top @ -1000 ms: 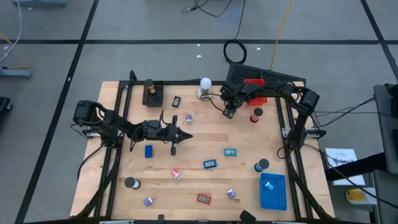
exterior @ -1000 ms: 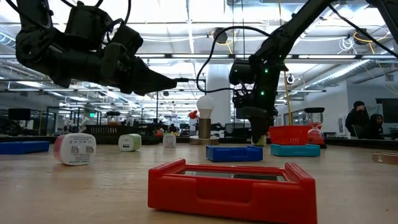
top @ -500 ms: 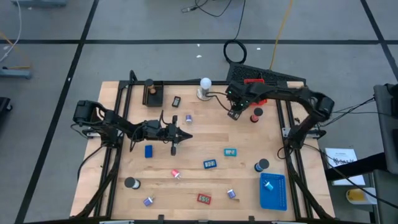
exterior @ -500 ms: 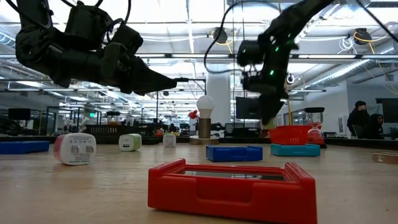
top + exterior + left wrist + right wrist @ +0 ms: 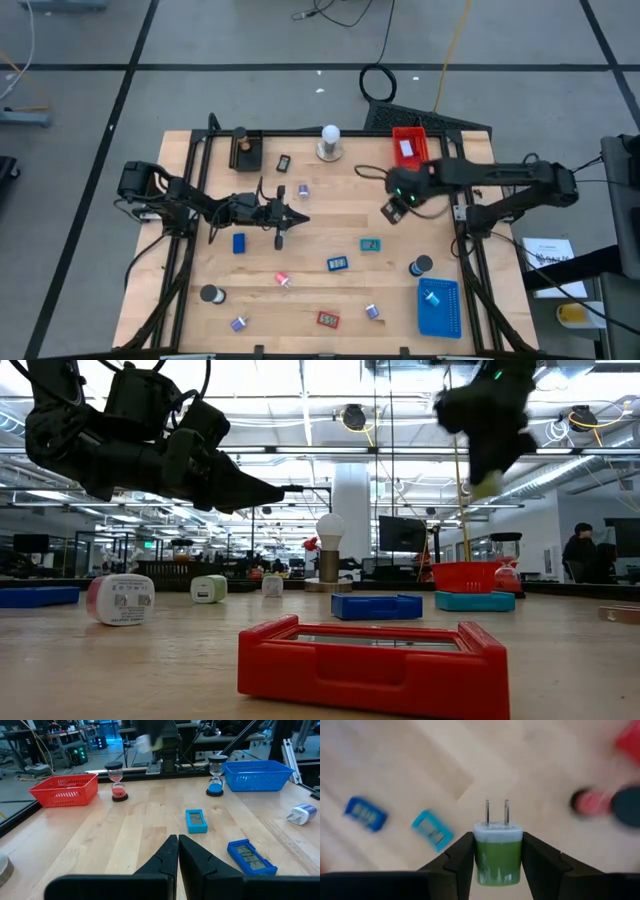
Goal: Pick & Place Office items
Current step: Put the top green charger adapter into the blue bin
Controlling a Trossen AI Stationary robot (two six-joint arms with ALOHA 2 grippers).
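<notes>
Carrying a green plug adapter [image 5: 498, 854] pinched in my right gripper [image 5: 392, 211] at frame right-centre above the bench [image 5: 320, 290]; next, choosing its tray. Left gripper [image 5: 300, 219] idles mid-left, fingers pressed together.

arm colour: matte black on both, jointed segments
left end effector [image 5: 177, 851]: two dark wedge-shaped fingers tapering to narrow tips
right end effector [image 5: 496, 857]: two black angular fingers with bevelled inner faces
cables: thin black leads looping along both arms
markings: small green light on right arm's wrist
</notes>
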